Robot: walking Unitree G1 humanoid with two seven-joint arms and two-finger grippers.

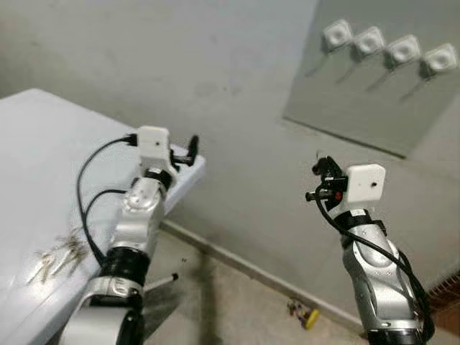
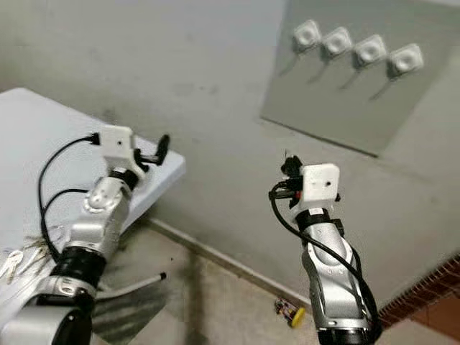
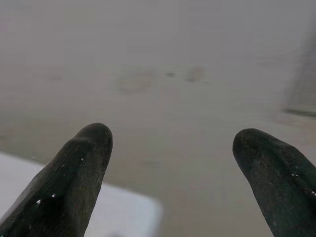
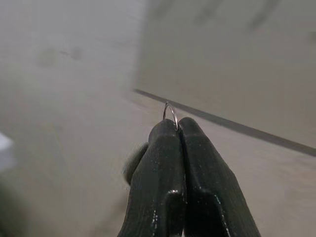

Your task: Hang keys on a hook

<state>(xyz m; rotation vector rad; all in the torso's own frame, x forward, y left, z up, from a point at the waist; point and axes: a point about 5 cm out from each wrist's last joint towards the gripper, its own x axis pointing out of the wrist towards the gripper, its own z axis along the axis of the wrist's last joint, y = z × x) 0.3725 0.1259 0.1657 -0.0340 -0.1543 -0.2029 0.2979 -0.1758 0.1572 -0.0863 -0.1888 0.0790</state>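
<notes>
A: Item one, the right gripper (image 4: 177,123). Condition?

B: Jaws clenched, pinching a thin metal key ring (image 4: 171,112), of which an arc stood out past the fingertips. Judged to be the ring of the keys; the keys themselves were not visible. The arm was raised below the grey panel (image 1: 374,100), presumably so the ring's free loop faced the wall, ready to go over a peg.

A: Item two, the hooks.

B: Four white hooks (image 1: 388,47) in a row along the top of the grey panel, each on a square base. All four were bare. The right gripper was well apart from them, so hanging was not yet done.

A: Item three, the left gripper (image 3: 170,143).

B: Jaws released and wide, nothing between them. It was held up well to the left of the panel, over the corner of the table (image 1: 43,144), pointing at the bare wall. Likely parked out of the way.

A: Item four, surface and room.

B: White table, far left of the panel, carrying a second set of keys (image 1: 61,253) near its front edge beside the left arm. Plain grey wall (image 1: 215,72) with faint smudges. Concrete floor (image 1: 237,302) below the panel, with a small yellow object (image 1: 307,315) near the skirting; brick-red tiling showed lower right.
</notes>
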